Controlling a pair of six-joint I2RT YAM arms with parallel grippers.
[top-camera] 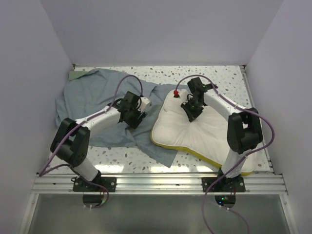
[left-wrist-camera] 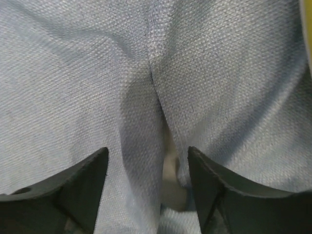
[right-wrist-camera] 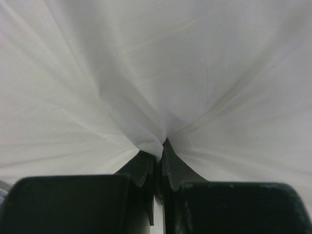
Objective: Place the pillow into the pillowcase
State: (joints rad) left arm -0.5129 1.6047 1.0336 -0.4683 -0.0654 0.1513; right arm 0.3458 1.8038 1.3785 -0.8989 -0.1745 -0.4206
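Pinching the pillow was the right tool, clamped on its white top.
Over a pillowcase fold the left tool stood apart (fingers spread wide).

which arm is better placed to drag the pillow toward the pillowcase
Right: the right gripper is shut on a pinch of the pillow, while the left gripper hangs open over the pillowcase.

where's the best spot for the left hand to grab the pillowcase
Pinch the raised fold of the pillowcase, coming straight down from above. It stands as a ridge between the open fingers of the left hand; the cloth around it lies flatter.
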